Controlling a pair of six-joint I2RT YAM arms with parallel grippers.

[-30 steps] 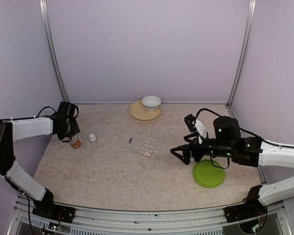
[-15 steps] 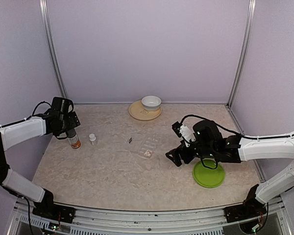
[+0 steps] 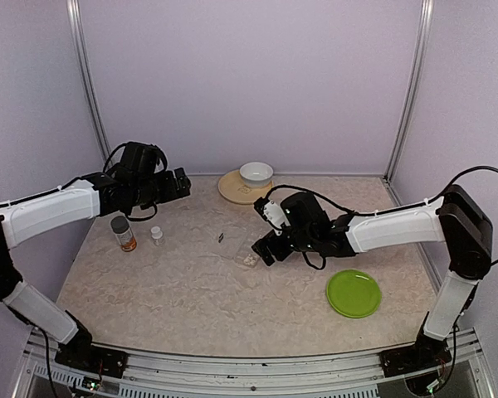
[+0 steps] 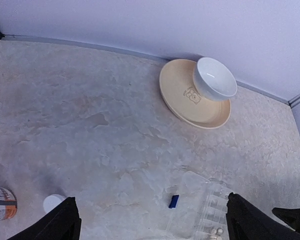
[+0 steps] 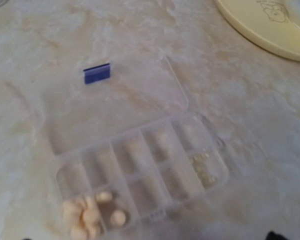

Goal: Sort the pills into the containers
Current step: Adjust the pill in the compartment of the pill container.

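You have pills heaped in one near-end compartment of the open pill box on the bench, most others bare; sorting looks barely started. Your right pincer is wide over it; left pincer wide, empty.

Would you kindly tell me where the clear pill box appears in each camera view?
Top external: pill box at the table's centre.
Left wrist: pill box at the bottom edge, right of centre.
Right wrist: pill box fills the middle, lid open.
Shared landmark: blue tab on its lid, in all three.
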